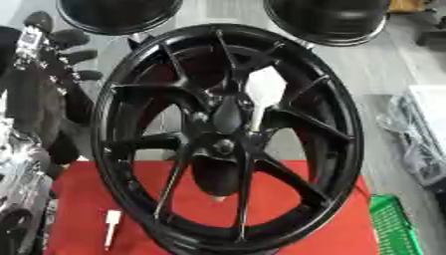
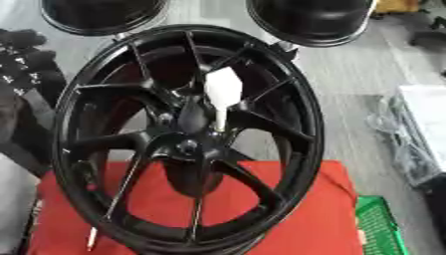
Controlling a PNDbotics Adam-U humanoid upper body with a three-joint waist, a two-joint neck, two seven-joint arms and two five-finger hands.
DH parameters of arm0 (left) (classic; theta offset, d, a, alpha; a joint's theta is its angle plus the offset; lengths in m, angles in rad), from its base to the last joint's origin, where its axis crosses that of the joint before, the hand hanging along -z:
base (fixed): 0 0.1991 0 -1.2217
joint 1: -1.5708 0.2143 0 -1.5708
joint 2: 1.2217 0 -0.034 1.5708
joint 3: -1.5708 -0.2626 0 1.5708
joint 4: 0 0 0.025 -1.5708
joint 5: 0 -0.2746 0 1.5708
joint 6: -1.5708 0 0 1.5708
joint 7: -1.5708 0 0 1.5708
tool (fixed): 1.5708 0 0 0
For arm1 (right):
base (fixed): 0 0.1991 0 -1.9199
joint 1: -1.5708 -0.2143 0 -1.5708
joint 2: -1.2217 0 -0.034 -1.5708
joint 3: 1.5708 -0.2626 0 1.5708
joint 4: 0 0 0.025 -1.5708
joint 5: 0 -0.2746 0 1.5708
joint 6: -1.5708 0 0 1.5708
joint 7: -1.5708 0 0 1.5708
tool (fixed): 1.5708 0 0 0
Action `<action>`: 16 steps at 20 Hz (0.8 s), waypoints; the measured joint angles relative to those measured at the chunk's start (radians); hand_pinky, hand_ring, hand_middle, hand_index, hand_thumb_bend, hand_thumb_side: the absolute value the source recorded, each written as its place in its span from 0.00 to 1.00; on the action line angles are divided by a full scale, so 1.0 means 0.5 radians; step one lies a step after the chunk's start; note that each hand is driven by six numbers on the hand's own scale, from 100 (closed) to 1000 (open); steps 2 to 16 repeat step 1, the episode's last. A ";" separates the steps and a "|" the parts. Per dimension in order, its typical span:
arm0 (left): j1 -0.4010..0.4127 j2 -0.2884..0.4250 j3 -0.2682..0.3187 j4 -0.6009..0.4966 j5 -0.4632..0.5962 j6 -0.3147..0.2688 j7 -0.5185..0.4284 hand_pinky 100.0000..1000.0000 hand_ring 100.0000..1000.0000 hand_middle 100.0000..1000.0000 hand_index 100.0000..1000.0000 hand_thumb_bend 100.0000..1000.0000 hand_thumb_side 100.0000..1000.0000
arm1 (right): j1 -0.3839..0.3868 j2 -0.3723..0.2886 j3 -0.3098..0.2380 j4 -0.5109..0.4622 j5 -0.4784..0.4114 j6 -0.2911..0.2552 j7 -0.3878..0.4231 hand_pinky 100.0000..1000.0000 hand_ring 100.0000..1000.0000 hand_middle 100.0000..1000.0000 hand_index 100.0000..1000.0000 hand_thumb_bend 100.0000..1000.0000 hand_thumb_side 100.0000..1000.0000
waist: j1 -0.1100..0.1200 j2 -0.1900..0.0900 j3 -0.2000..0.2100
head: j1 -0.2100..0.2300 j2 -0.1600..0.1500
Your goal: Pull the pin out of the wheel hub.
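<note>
Since the wheel [image 1: 228, 134] lies flat above the red mat [image 1: 78, 199], its hub [image 2: 193, 142] faces up, and the white pin [image 2: 222, 92] juts out just above centre. Left hand [image 1: 62, 50] sits beside the rim with fingers spread and empty, probably steadying it; right hand unseen.

My view is soft and slightly blurred throughout, lit evenly and brightly from above. The glossy black wheel [image 1: 228, 137] carries pale sheen along its rim and spokes, its hub detail lost in darkness. The red mat [image 1: 87, 204] beneath shows only faint shadow.
</note>
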 measured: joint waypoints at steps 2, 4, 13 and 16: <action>0.000 -0.006 0.000 0.000 0.000 0.000 0.000 0.60 0.73 0.70 0.71 0.15 0.81 | -0.049 0.026 0.014 -0.007 -0.033 0.015 0.026 0.80 0.69 0.63 0.81 0.00 0.54 | 0.002 -0.001 0.004 | -0.001 0.000; 0.000 -0.006 0.000 0.000 0.000 0.000 0.000 0.60 0.73 0.70 0.71 0.15 0.81 | -0.049 0.026 0.014 -0.007 -0.033 0.015 0.026 0.80 0.69 0.63 0.81 0.00 0.54 | 0.002 -0.001 0.004 | -0.001 0.000; 0.000 -0.006 0.000 0.000 0.000 0.000 0.000 0.60 0.73 0.70 0.71 0.15 0.81 | -0.049 0.026 0.014 -0.007 -0.033 0.015 0.026 0.80 0.69 0.63 0.81 0.00 0.54 | 0.002 -0.001 0.004 | -0.001 0.000; 0.000 -0.006 0.000 0.000 0.000 0.000 0.000 0.60 0.73 0.70 0.71 0.15 0.81 | -0.049 0.026 0.014 -0.007 -0.033 0.015 0.026 0.80 0.69 0.63 0.81 0.00 0.54 | 0.002 -0.001 0.004 | -0.001 0.000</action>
